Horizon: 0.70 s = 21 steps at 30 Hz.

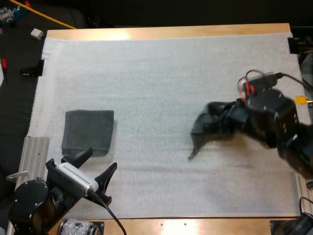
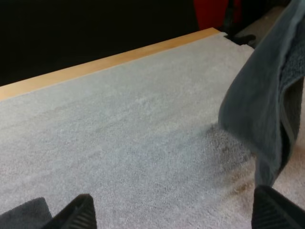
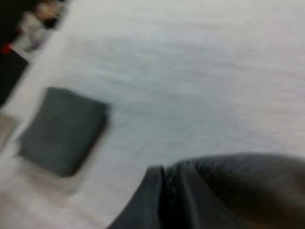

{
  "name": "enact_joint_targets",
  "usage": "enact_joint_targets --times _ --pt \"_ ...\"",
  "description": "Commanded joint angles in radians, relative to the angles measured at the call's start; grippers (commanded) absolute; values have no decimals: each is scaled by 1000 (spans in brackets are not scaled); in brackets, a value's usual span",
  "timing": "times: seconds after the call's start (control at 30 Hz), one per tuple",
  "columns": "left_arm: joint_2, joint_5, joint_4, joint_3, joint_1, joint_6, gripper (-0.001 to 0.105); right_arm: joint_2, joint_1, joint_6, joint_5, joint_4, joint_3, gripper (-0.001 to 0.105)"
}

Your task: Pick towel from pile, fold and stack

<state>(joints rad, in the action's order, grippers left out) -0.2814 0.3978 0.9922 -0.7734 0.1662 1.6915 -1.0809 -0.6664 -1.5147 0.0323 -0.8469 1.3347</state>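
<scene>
A dark grey-green towel (image 1: 199,131) hangs crumpled above the mat's right half, its lowest tip close to the mat. My right gripper (image 1: 215,120) is shut on its upper part. The same hanging towel (image 2: 264,105) drapes ahead of my left gripper, and its folds (image 3: 214,191) bunch close under the right wrist camera. A folded towel (image 1: 89,131) lies flat at the mat's left; its square shape (image 3: 62,129) lies beyond the held cloth. My left gripper (image 1: 97,164) stands open just in front of the folded towel, with nothing between its fingertips (image 2: 81,212).
The white mat (image 1: 156,73) stretches bare between the two towels and toward the far wooden edge (image 1: 171,32). A ribbed metal rail (image 1: 35,149) lies at the mat's near left. A black clamp (image 1: 32,70) sits at the mat's left edge.
</scene>
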Motion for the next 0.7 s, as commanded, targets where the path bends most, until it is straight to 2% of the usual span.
enact_joint_targets --times 0.0,0.13,0.27,0.47,0.53,0.6,0.67 --pt "-5 7 3 -2 5 9 65 30 -92 64 6 46 31 0" --pt "-6 8 4 -2 6 10 65 17 -141 107 9 68 25 1" --pt "-4 8 4 -1 5 9 65 -41 -138 92 -17 12 -26 0" --pt "-3 9 8 1 6 11 65 -184 -123 51 -152 -13 -188 1" --pt "0 10 8 1 7 9 65 -212 -117 48 -210 -14 -206 8" --pt "-3 5 12 -2 5 7 65 -209 -109 67 -163 26 -189 1" --pt "-3 3 19 -3 6 7 65 -253 -54 73 -189 79 -191 0"
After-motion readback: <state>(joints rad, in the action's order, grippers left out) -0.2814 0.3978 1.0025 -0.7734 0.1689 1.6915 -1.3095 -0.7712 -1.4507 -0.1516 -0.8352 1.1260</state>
